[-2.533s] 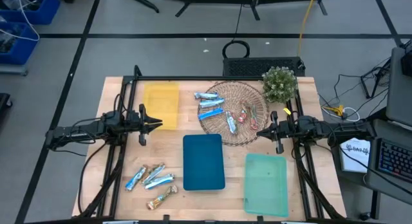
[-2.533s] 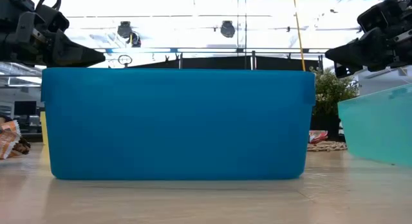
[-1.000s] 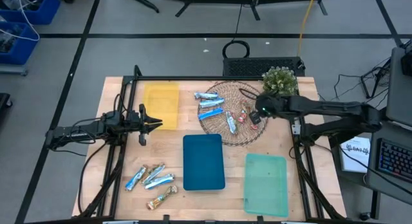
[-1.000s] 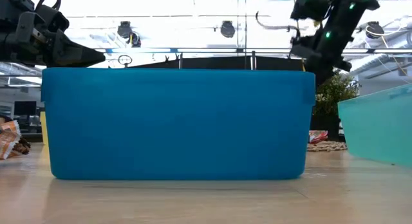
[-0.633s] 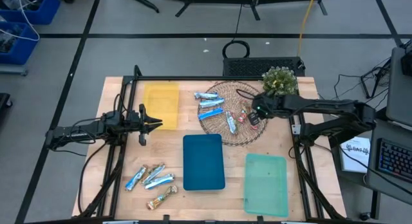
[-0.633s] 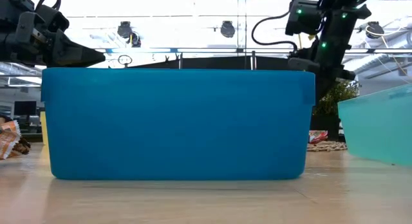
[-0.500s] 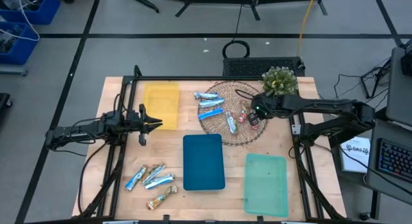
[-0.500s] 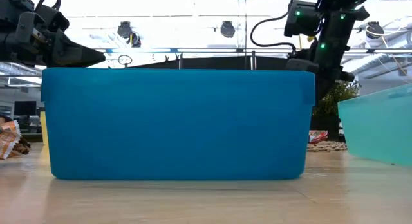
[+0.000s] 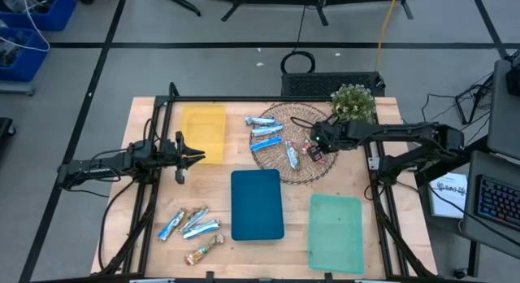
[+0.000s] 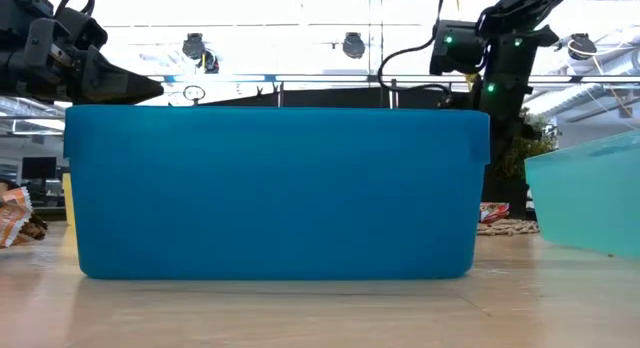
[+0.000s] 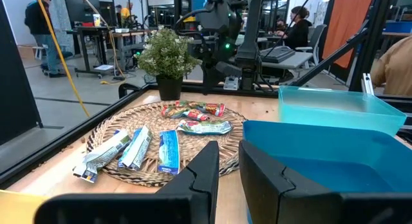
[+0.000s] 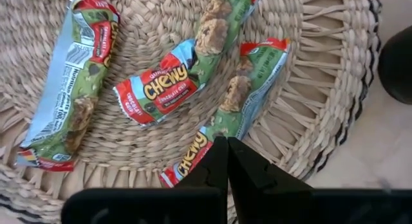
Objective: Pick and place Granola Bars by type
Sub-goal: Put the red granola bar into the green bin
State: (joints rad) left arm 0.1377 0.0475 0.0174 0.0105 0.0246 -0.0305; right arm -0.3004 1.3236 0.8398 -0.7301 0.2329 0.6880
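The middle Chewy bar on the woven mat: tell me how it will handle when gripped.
The bar looks light and soft; its foil wrapper is crinkled and will likely dent. Glossy foil may slip. Lying flat on the ridged mat, it shouldn't roll. The right gripper hovers shut above.

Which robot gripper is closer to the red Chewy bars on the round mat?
The right gripper. It hangs shut just above the red bars on the mat. The left gripper waits far off, beside the yellow tray.
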